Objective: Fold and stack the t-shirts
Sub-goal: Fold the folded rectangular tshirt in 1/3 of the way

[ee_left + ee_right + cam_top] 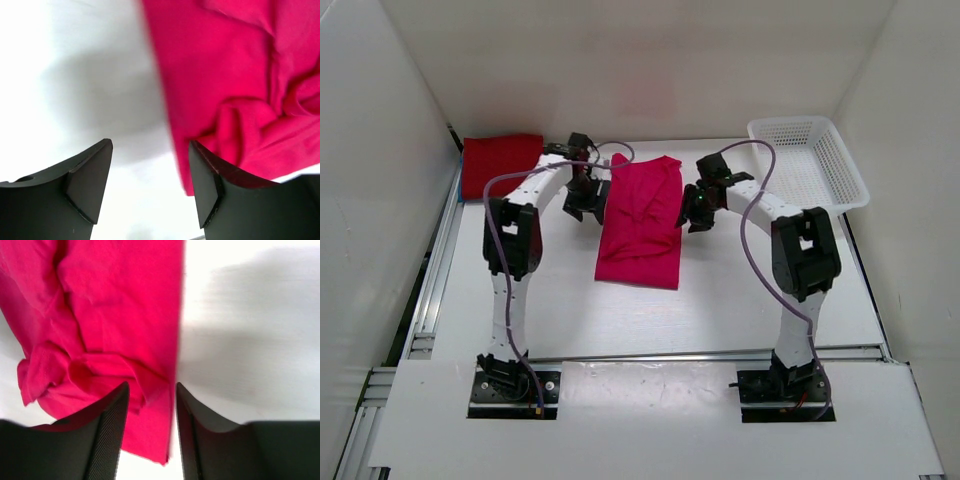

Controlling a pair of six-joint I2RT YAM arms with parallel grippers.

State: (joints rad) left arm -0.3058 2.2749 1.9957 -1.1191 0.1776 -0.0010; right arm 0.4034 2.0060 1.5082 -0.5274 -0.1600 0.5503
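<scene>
Left pincer [150, 145], right pincer [152, 386] apart, flanking pink shirt [642, 225]; red shirt [500, 163] far-left, basket [807, 165] far-right.

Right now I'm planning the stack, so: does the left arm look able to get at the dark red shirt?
Probably yes. The dark red shirt lies just left of the left gripper, with the arm's own white link between them, and its jaws stand open and empty.

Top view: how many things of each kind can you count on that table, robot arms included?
Shirts: 2, a pink shirt and a red shirt
Baskets: 1, a white basket
Robot arms: 2, the left arm and the right arm
Total: 5
</scene>
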